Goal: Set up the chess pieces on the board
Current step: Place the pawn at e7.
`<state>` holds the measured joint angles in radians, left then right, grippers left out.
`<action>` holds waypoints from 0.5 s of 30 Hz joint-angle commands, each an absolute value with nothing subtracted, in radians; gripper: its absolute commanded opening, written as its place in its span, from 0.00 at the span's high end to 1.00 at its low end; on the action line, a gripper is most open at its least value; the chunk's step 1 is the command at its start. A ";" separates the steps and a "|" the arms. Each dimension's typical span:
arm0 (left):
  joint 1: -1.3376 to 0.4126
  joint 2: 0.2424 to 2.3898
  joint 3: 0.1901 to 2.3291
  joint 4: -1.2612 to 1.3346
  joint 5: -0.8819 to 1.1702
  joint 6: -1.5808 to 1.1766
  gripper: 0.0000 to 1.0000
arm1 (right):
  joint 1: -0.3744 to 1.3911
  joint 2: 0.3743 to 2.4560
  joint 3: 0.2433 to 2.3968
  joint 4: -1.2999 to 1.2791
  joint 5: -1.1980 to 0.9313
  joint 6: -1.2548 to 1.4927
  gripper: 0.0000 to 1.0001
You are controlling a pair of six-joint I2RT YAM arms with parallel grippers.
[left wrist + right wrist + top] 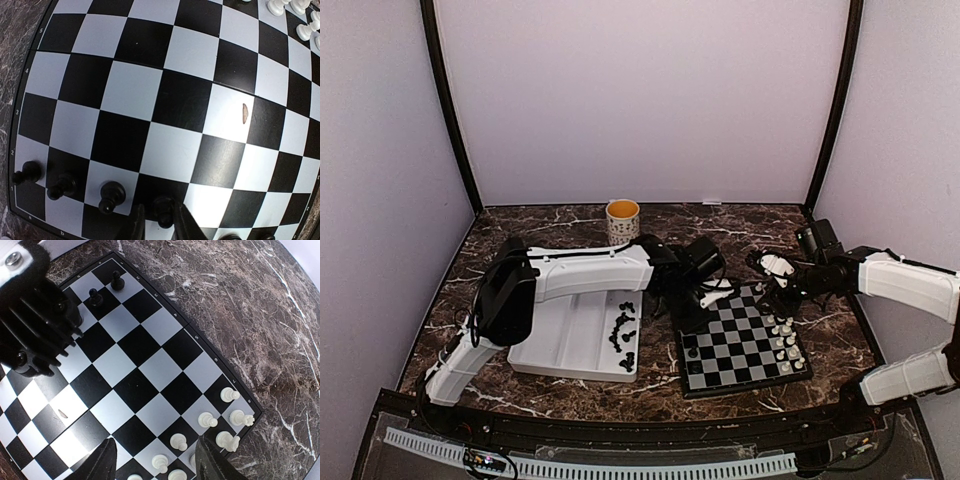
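Observation:
The board (740,345) lies right of centre. My left gripper (712,292) is near the middle of its left edge. In the left wrist view its fingers (186,225) stand close on either side of a black pawn (165,209) that rests on a dark square of the second row from the edge. Three more black pieces (111,195) stand in that row. My right gripper (160,460) is open and empty, hovering over several white pieces (206,419) along the board's right edge (782,335). Loose black pieces (623,335) lie in the white tray (570,345).
An orange-and-white mug (623,220) stands at the back of the marble table. The tray sits just left of the board. The left arm's dark wrist (35,325) hangs over the board's far corner. A small brown mark (244,113) is on one light square.

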<state>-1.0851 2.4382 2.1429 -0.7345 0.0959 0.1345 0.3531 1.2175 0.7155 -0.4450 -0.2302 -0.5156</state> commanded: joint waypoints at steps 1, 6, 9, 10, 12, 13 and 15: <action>-1.089 2.391 2.169 -0.763 0.094 0.124 0.76 | 0.348 1.215 0.716 -0.439 -0.226 -0.515 0.45; -1.089 2.326 2.174 -0.820 0.058 0.132 0.73 | 0.348 1.215 0.716 -0.438 -0.227 -0.514 0.45; -1.088 2.242 2.156 -0.869 0.020 0.149 0.73 | 0.348 1.216 0.718 -0.438 -0.228 -0.516 0.45; -1.088 2.219 2.146 -0.871 0.016 0.155 0.73 | 0.348 1.217 0.718 -0.437 -0.228 -0.514 0.45; -1.086 2.151 2.099 -0.865 0.012 0.161 0.72 | 0.348 1.218 0.718 -0.439 -0.229 -0.515 0.45; -1.084 2.102 2.058 -0.860 -0.003 0.161 0.72 | 0.348 1.218 0.718 -0.439 -0.229 -0.516 0.45; -1.075 2.031 1.981 -0.844 -0.026 0.157 0.71 | 0.348 1.218 0.718 -0.438 -0.229 -0.515 0.44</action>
